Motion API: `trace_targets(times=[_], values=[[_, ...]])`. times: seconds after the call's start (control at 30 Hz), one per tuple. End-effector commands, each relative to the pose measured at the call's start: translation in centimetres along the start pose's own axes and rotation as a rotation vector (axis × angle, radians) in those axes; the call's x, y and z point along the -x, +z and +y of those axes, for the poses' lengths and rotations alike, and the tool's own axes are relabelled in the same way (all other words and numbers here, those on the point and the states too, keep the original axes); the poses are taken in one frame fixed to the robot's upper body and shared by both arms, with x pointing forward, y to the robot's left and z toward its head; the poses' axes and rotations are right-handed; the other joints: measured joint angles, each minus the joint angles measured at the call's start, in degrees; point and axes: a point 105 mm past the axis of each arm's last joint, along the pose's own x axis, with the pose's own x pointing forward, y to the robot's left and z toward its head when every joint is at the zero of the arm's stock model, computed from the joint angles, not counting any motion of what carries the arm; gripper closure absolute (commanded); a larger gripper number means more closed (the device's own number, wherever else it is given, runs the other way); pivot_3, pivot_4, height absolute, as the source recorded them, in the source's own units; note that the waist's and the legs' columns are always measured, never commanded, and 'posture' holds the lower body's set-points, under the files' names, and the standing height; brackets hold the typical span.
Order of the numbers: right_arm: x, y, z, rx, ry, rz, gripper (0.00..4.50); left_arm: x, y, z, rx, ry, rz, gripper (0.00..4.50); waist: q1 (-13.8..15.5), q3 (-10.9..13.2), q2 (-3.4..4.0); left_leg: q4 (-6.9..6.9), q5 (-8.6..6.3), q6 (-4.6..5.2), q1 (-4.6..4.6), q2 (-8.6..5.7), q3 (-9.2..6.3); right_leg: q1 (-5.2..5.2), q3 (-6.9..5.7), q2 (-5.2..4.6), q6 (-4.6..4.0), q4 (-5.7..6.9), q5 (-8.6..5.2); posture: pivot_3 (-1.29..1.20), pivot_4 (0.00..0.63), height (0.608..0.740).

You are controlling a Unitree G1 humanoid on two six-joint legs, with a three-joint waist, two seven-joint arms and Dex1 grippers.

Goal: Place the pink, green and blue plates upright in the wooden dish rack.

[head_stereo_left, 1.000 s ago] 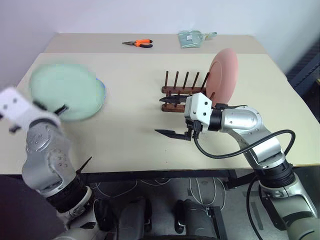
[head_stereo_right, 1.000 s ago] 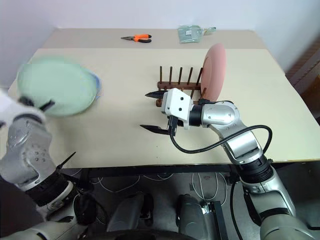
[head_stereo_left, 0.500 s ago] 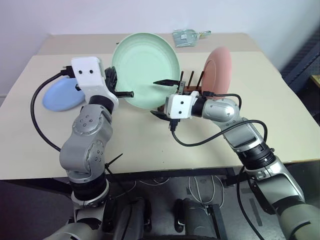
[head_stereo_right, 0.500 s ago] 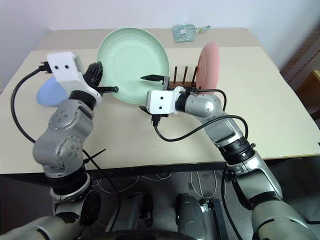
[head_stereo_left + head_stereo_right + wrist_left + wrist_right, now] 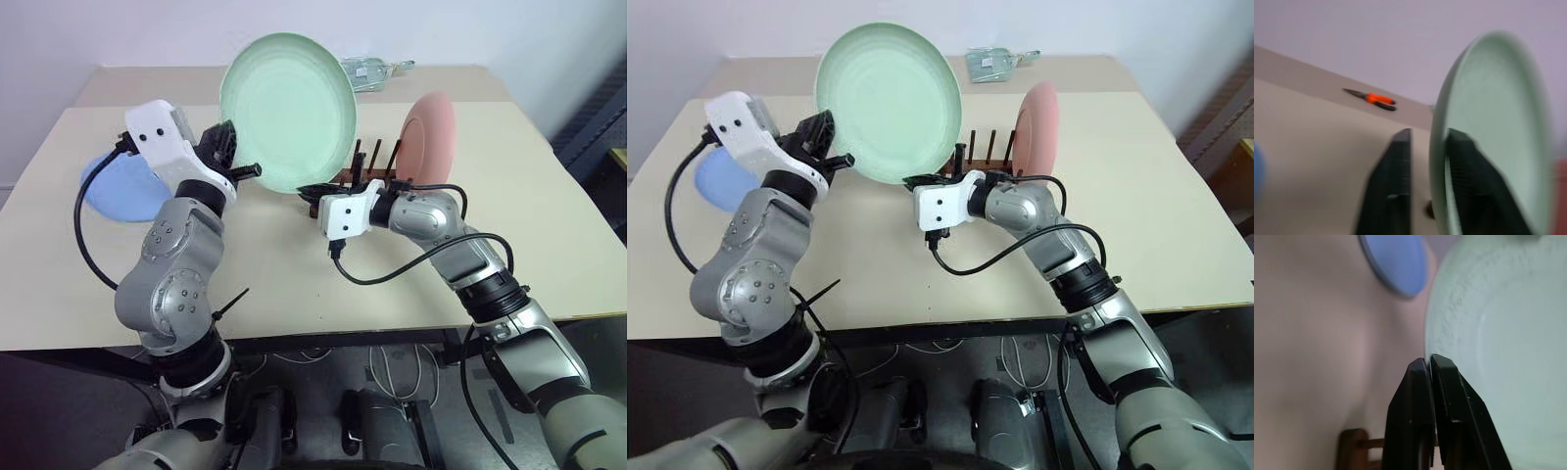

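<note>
The green plate (image 5: 286, 108) stands upright in the air above the table, left of the wooden dish rack (image 5: 372, 168). My right gripper (image 5: 312, 189) is shut on its lower rim, as the right wrist view (image 5: 1425, 362) shows. My left gripper (image 5: 235, 155) sits at the plate's left rim. In the left wrist view its fingers (image 5: 1396, 161) straddle the rim open, with a gap on one side. The pink plate (image 5: 431, 137) stands upright at the rack's right end. The blue plate (image 5: 118, 186) lies flat on the table at the left.
Orange-handled pliers (image 5: 1376, 99) and a teal packet (image 5: 997, 61) lie at the table's far edge. The rack's pegs left of the pink plate hold nothing. Bare tabletop stretches in front of the rack and to its right.
The left arm swung the green plate from the far left up to the middle. The right gripper moved to its lower rim and shut on it. The left fingers have loosened.
</note>
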Motion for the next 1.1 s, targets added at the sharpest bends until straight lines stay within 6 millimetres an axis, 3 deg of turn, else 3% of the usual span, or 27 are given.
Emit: trace_targets(times=[0.03,0.07,0.13,0.23,0.37,0.5,0.6,0.77,1.1], values=[[1.0,0.7,-3.1,0.06,-0.113,-0.022,4.5,-0.2,2.9,2.0,0.085,0.077,-0.104,1.56,-0.1,0.0,0.0,0.0,0.0,0.0,0.0,0.0,0.0,0.0,0.0,0.01,0.0,0.0,0.0,0.0,0.15,0.74],[1.1,0.7,-3.2,0.06,-0.119,-0.023,4.5,-0.2,3.3,2.5,0.084,0.092,-0.117,1.12,-0.1,0.0,0.0,0.0,0.0,0.0,0.0,0.0,0.01,0.0,0.0,0.02,0.0,-0.01,0.0,0.0,0.15,0.74],[1.6,0.9,-3.6,0.059,-0.132,-0.032,4.5,-0.1,4.1,4.1,0.034,0.143,-0.146,1.12,-0.1,0.0,0.0,-0.01,0.0,0.0,0.0,0.0,0.01,0.0,0.0,0.03,0.0,-0.01,0.0,0.0,0.15,0.74],[2.5,1.7,-4.7,-0.024,-0.187,-0.08,4.5,0.3,5.1,8.2,-0.074,0.282,-0.173,1.12,-0.1,0.0,0.0,-0.01,0.0,0.0,0.0,0.01,0.02,0.0,0.0,0.06,0.0,0.0,0.0,0.0,0.15,0.74],[4.4,3.9,-7.7,-0.294,-0.284,-0.241,4.5,0.7,2.3,9.9,-0.471,0.196,0.0,1.12,-0.4,0.0,0.08,-0.08,0.01,-0.03,0.03,0.05,0.05,-0.03,0.01,0.21,-0.01,0.01,0.0,0.0,0.15,0.74],[7.3,4.5,-11.3,-0.821,-0.317,-0.44,4.5,3.1,-5.1,7.7,-0.597,-0.167,0.298,1.12,0.5,0.1,0.09,-0.04,-0.11,-0.2,0.02,0.01,-0.02,0.03,-0.01,0.02,-0.02,-0.03,0.0,0.0,0.15,0.74],[9.3,5.0,-13.6,-1.085,-0.314,-0.608,4.5,5.5,-8.3,5.7,-0.569,-0.378,0.406,1.12,0.3,0.1,0.15,-0.06,-0.15,-0.19,-0.01,-0.02,-0.03,-0.08,0.0,-0.11,-0.06,-0.05,0.01,0.0,0.15,0.74],[10.0,3.9,-12.7,-1.252,-0.198,-0.578,4.5,6.7,-10.3,5.1,-0.506,-0.443,0.47,1.12,-0.1,0.1,0.21,-0.67,0.0,-0.43,0.01,-0.03,0.09,-0.42,0.01,-0.27,-0.31,-0.07,0.07,0.0,0.15,0.74],[10.1,0.3,-12.4,-1.518,-0.206,-0.562,4.5,8.7,-10.3,3.7,-0.395,-0.564,0.52,1.12,-0.1,0.1,0.25,-0.78,0.16,-0.24,-0.07,0.0,0.25,-0.63,0.01,-0.29,-0.41,0.02,0.05,0.0,0.15,0.74]])
